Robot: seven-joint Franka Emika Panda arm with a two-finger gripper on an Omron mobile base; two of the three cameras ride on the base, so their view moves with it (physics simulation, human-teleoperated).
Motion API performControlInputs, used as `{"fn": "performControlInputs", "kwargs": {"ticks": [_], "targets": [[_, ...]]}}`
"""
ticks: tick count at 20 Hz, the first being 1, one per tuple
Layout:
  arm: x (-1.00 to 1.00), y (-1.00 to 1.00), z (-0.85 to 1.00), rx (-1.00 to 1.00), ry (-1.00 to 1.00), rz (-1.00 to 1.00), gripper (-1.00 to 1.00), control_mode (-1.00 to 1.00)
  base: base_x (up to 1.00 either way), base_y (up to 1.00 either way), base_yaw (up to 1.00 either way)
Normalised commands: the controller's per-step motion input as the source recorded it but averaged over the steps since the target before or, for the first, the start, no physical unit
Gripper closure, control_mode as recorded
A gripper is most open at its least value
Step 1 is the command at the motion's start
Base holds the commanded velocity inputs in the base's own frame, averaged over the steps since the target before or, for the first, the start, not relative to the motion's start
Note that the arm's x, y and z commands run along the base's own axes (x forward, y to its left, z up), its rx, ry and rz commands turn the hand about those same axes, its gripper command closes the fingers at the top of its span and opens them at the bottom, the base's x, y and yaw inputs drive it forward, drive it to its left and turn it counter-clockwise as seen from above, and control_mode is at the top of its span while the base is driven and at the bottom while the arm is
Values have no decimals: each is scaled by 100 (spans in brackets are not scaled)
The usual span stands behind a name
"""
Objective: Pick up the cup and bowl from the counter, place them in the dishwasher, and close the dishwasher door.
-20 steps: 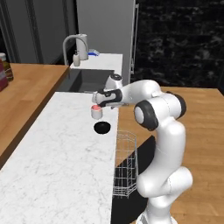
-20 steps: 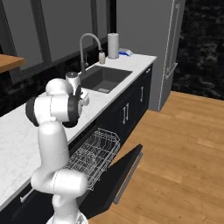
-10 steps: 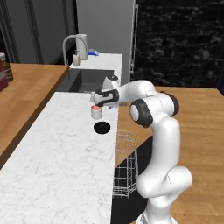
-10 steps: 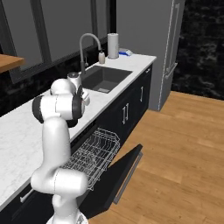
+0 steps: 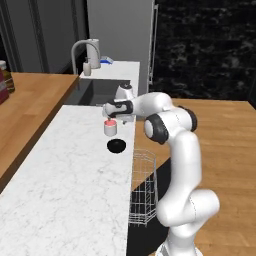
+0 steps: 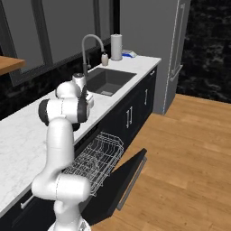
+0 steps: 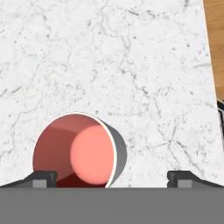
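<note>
The cup (image 5: pixel 110 128), white with a pinkish-red inside, stands upright on the white marble counter (image 5: pixel 75 190). The black bowl (image 5: pixel 116 145) sits just in front of it, near the counter's edge. My gripper (image 5: pixel 111 118) hangs open right above the cup without touching it. In the hand view the cup (image 7: pixel 78 151) lies below my open gripper (image 7: pixel 113 178), off to the left, close to the left fingertip (image 7: pixel 41 178). The dishwasher stands open, its white wire rack (image 6: pixel 97 158) pulled out over the lowered dark door (image 6: pixel 128 180). My arm hides the cup and bowl in the right base view.
A dark sink (image 5: pixel 100 92) with a curved faucet (image 5: pixel 80 50) lies behind the cup. A brown wooden surface (image 5: pixel 25 105) borders the counter on the left. The wire rack (image 5: pixel 142 190) juts out below the counter edge, beside my arm. Wooden floor (image 6: pixel 189 158) spreads to the right.
My hand has shifted slightly left above the cup and the elbow has swung a little. The cup and bowl have not moved, and the gripper has stayed open.
</note>
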Motion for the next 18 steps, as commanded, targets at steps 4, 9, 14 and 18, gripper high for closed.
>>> {"fn": "performControlInputs", "kwargs": {"ticks": [4, 9, 14, 18], "targets": [[3, 0, -20, 0, 11, 0, -100, -100, 0, 0, 0], [5, 6, -32, -1, 10, 0, 100, -100, 0, 0, 0], [6, 11, -33, -1, 7, 0, 100, -100, 0, 0, 0], [0, 0, -21, 0, 2, 0, 100, -100, 0, 0, 0]]}}
